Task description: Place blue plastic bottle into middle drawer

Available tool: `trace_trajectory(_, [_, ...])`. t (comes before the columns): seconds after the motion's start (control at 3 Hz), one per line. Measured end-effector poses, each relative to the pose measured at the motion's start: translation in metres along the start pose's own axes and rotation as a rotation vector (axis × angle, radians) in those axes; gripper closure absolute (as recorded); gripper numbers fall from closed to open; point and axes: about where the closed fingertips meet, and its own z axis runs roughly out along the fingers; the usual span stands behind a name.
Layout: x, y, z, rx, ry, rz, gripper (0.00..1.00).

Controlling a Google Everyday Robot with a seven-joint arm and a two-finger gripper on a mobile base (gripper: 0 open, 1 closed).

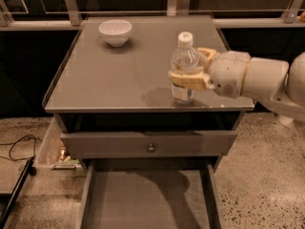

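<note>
The blue plastic bottle (184, 58) is clear with a white cap and stands upright over the front right part of the cabinet top (105, 80). My gripper (188, 71) reaches in from the right and is shut on the bottle's middle, with one tan finger (187, 78) across its front. The middle drawer (147, 199) is pulled open below the cabinet front, and its flat grey floor is bare. The bottle is behind and above the drawer, not over it.
A white bowl (115, 31) sits at the back left of the top. A shut drawer front with a round knob (151, 147) lies just above the open drawer. A black cable (19, 149) and clutter (62, 156) lie on the floor at left.
</note>
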Motion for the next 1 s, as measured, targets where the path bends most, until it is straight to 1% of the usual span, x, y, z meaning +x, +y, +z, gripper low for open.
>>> trace_trajectory(0.33, [0.015,0.032,-0.023,0.049,0.0,0.026,1.0])
trace_trajectory(0.67, [0.026,0.063,-0.04,0.072,-0.011,0.049,1.0])
trace_trajectory(1.0, [0.036,0.082,-0.053,0.057,-0.02,0.045,1.0])
